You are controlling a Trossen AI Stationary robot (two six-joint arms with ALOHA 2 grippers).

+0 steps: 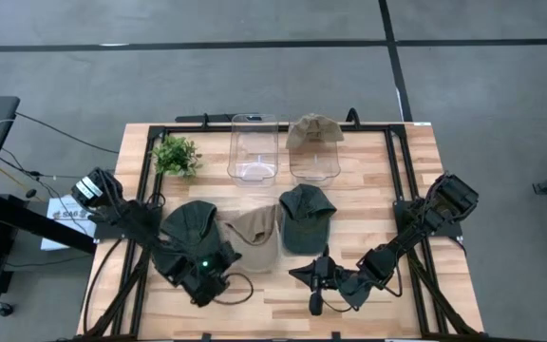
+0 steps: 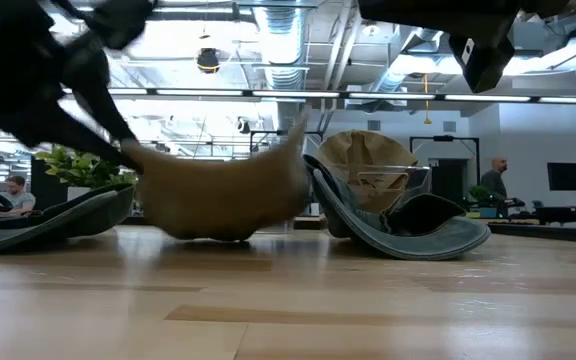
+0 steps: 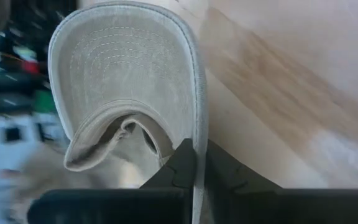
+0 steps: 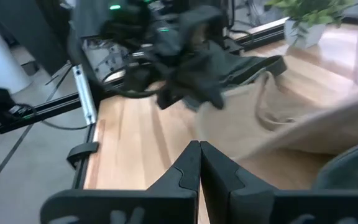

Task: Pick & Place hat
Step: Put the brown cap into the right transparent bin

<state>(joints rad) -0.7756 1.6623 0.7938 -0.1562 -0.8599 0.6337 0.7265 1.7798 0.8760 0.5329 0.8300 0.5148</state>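
Observation:
A tan hat [image 1: 254,237] lies mid-table between two dark green hats, one at the left [image 1: 190,226] and one at the right [image 1: 307,217]. My left gripper [image 1: 228,255] is at the tan hat's near left side and is shut on its brim [image 3: 129,68]. The brim's stitched underside faces the left wrist camera. In the low view the tan hat [image 2: 218,195] is blurred. My right gripper [image 1: 302,275] hovers shut and empty, near the table's front edge, pointing toward the tan hat [image 4: 303,124]. My left gripper pinches the side edge of the tan hat's brim [image 3: 196,134] between its two fingers, slanting down from the near left. The brim stands on edge in the hold, its front tip away from the gripper. The low view is too blurred to show whether the crown is clear of the table.
Two clear bins stand at the far edge, the left one [image 1: 253,147] empty, the right one [image 1: 313,157] with another tan hat [image 1: 313,131] on top. A small potted plant [image 1: 176,155] is at the far left. Bare wood lies along the table's near edge [image 2: 288,300].

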